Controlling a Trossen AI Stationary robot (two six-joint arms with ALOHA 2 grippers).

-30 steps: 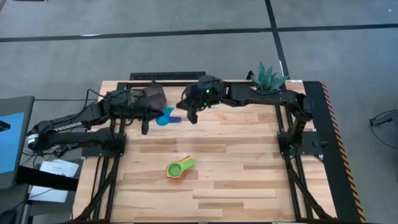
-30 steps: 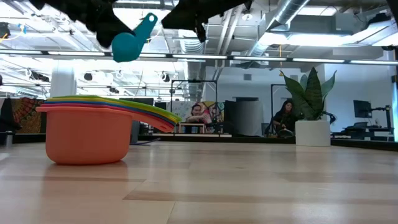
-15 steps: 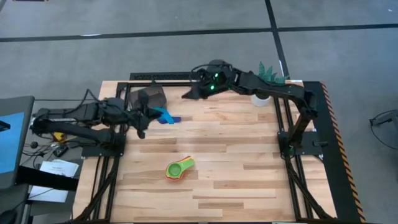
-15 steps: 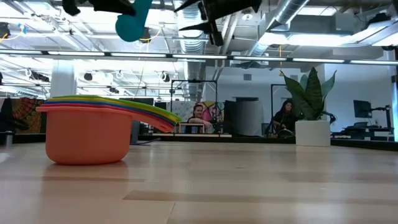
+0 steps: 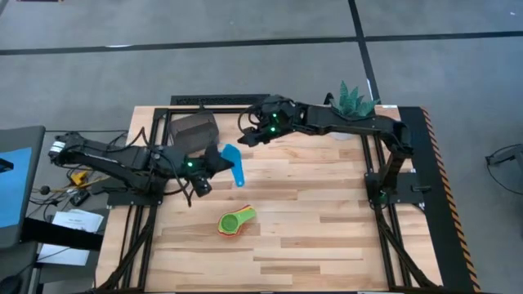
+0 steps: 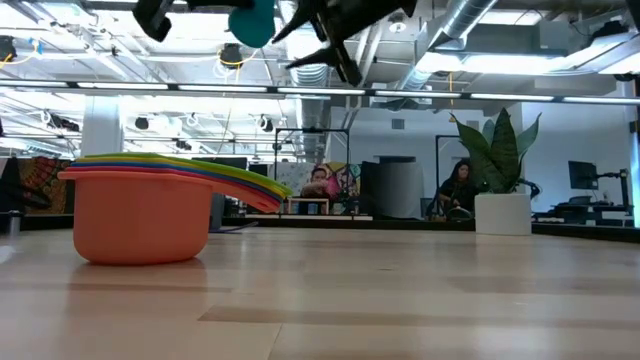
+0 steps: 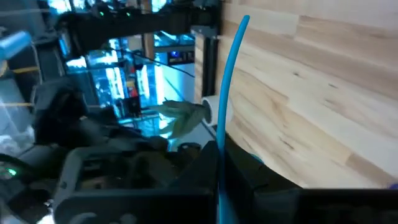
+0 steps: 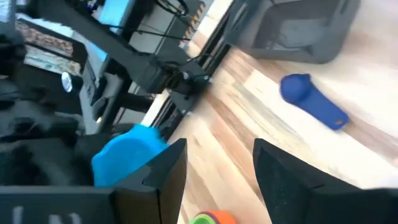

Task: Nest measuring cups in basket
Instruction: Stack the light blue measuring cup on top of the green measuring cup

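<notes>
Light blue cup (image 5: 235, 164) in the air above the surface (image 5: 327, 220), left gripper (image 5: 204, 166) fingers clamped on it; handle points toward the front of the surface in the high view. In the low view the same cup (image 6: 251, 20) hangs at the top edge beside the dark arm. In the left wrist view only its thin blue edge (image 7: 227, 112) shows, running up from between the fingers.

Stack of nested cups (image 5: 236, 220) sits on the surface near the front middle, green inside, red-orange outside, handles fanned to one side. In the low view the stack (image 6: 150, 212) stands upright, orange bowl lowest, coloured rims layered above.

Dark blue cup (image 8: 313, 100) lies alone on the surface just beside the basket (image 8: 305, 31), apart from it. In the high view the basket (image 5: 191, 128) is at the back left of the surface; its inside cannot be seen.

Right gripper (image 5: 243, 135) hovers over the back middle, near the basket, fingers (image 8: 166, 171) apart, nothing between them.

White plant pot (image 5: 343, 131) with plant at back right.
</notes>
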